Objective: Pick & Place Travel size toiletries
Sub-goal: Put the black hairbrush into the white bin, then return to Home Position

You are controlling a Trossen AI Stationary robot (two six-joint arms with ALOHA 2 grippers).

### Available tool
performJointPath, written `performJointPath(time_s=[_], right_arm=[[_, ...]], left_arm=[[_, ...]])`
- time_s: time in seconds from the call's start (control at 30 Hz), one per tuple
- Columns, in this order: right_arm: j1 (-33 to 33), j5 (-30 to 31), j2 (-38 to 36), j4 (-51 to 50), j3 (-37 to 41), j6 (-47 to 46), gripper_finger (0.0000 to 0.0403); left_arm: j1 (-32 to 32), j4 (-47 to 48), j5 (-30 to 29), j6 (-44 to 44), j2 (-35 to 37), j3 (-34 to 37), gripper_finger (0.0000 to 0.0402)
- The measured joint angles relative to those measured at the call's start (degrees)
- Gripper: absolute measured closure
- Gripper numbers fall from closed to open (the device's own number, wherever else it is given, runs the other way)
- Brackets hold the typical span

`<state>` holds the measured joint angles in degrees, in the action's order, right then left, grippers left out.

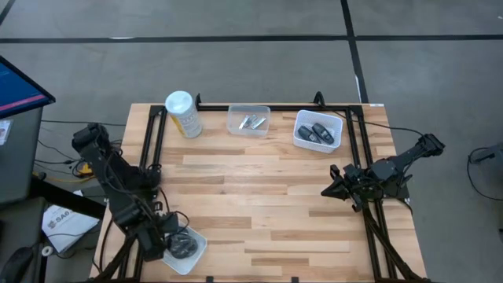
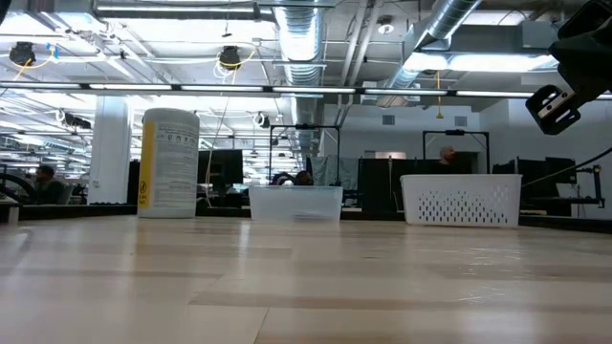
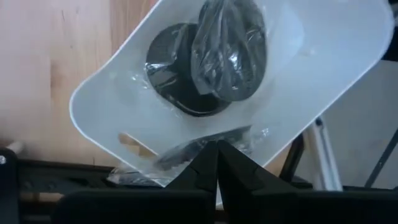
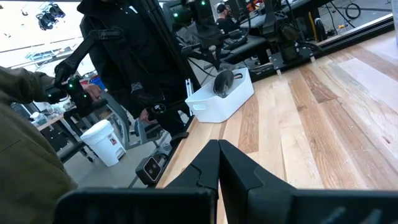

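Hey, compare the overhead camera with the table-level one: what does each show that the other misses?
Only the high view shows the white tray of dark wrapped lumps under the left gripper, the silvery tubes, and the dark oblong pieces. Only the low view shows the room behind. Both show the white canister, the clear bin and the white basket.
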<state>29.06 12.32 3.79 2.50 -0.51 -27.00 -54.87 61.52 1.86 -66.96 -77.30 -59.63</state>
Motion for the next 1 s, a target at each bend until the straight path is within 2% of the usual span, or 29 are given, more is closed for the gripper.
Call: performJointPath(time_s=[0.17, 0.3, 0.43, 0.67, 0.83, 0.93, 1.0], right_arm=[[0.01, 0.00, 0.00, 0.00, 0.00, 0.00, 0.0403], [0.02, 0.00, 0.00, 0.00, 0.00, 0.00, 0.0403], [0.00, 0.00, 0.00, 0.00, 0.00, 0.00, 0.0403], [0.00, 0.00, 0.00, 0.00, 0.00, 0.00, 0.0403], [0.01, 0.00, 0.00, 0.00, 0.00, -0.01, 0.0403], [0.00, 0.00, 0.00, 0.00, 0.00, 0.00, 0.0403], [0.02, 0.00, 0.00, 0.00, 0.00, 0.00, 0.0403]], left_arm=[[0.44, -0.75, -1.38, 0.04, -0.04, 1.27, 0.0393], [0.46, -2.03, -2.18, 1.58, -0.04, 1.35, 0.0368], [0.44, -4.19, -1.86, 1.90, -0.04, 1.35, 0.0319], [1.57, -11.89, 0.08, 3.63, 0.63, 0.63, 0.0207], [5.34, -12.75, -0.97, 2.01, 4.84, -0.17, 0.0158], [7.97, -13.10, -1.37, 1.96, 9.02, -0.16, 0.0152], [9.39, -13.94, -4.87, 1.36, 12.32, -0.16, 0.0154]])
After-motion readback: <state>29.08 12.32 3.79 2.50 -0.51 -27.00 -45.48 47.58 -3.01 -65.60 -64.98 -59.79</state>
